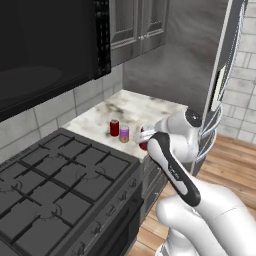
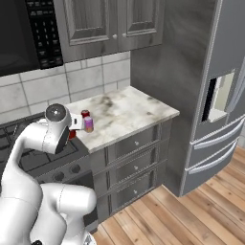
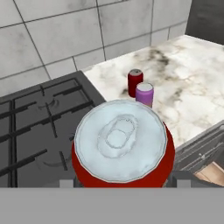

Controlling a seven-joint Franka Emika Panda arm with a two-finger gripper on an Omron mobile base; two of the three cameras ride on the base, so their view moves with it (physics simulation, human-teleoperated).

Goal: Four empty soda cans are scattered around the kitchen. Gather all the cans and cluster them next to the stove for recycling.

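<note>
Gripper (image 3: 120,186) clamps red can (image 3: 122,146); no label legible; red can 2 (image 3: 135,82) + purple can (image 3: 144,94) on counter (image 3: 192,87) by stove (image 3: 39,127)

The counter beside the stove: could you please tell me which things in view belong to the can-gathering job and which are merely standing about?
Part of the job:
- red soda can on the counter
- purple soda can beside it
- red soda can at the gripper

Standing about:
- stove
- microwave
- refrigerator
- counter drawers

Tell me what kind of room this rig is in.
A rendered home kitchen, by the look of it: black gas stove with grates, marble counter over grey drawers, steel fridge alongside, microwave above.
</note>
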